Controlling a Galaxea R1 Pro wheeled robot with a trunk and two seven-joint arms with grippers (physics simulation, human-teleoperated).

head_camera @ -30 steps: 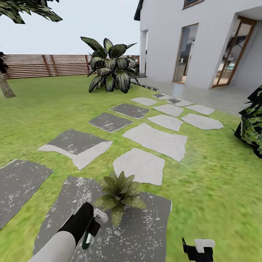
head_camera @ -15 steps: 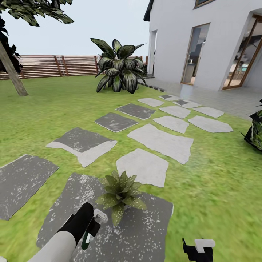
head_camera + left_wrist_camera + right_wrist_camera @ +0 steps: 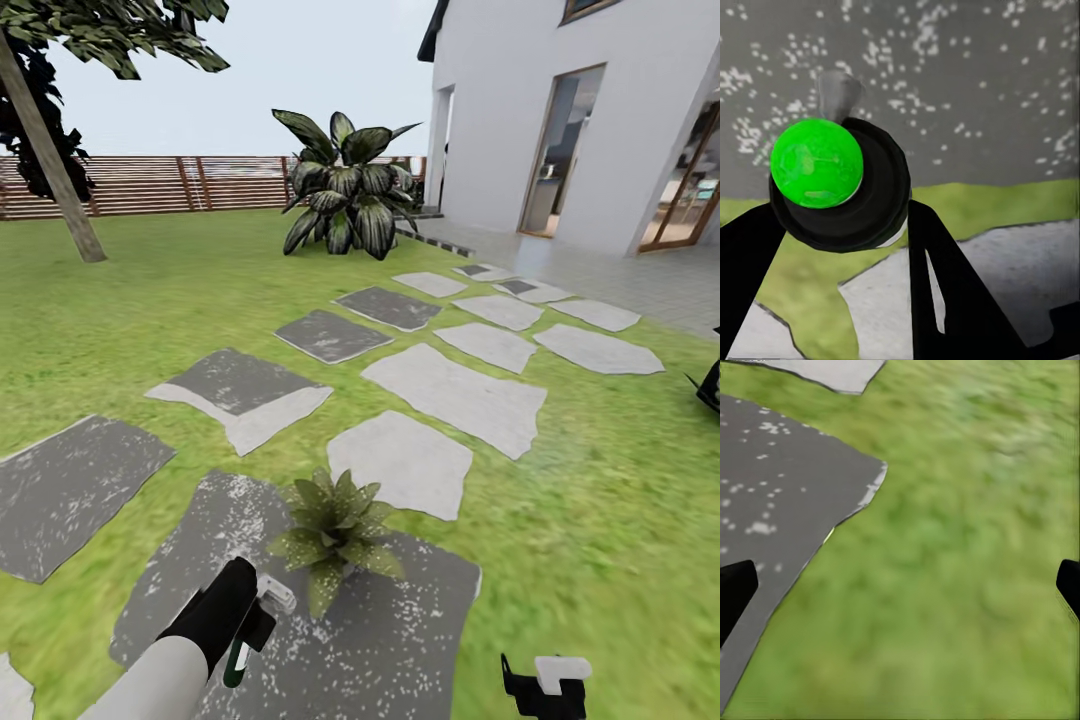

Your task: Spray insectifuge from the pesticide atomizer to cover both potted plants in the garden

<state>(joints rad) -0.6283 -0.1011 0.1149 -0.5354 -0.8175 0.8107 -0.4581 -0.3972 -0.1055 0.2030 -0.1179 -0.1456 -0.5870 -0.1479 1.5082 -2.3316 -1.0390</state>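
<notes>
The pesticide atomizer sits at the lower left of the head view, clamped in the left gripper, with its white nozzle head directed toward the potted plant just beside it at lower centre. In the left wrist view the atomizer appears end-on between the two dark fingers, showing a bright green round end inside a black rim. By its appearance the bottle is judged small, light and rigid, with smooth sides that may slip; the body between nozzle head and base is the suitable place to hold, leaving the nozzle unobstructed. The plant is a low rosette of pale-speckled leaves, probably soft and easily bent, so contact with it should be avoided. It stands on a dark grey speckled stepping stone set in the lawn. The left arm enters from the lower left corner and extends forward and up-frame toward the plant. The right gripper is low at the lower right; in the right wrist view its fingertips stand wide apart over grass, holding nothing. A large dark-leaved shrub stands at upper centre, before a slatted wooden fence.
</notes>
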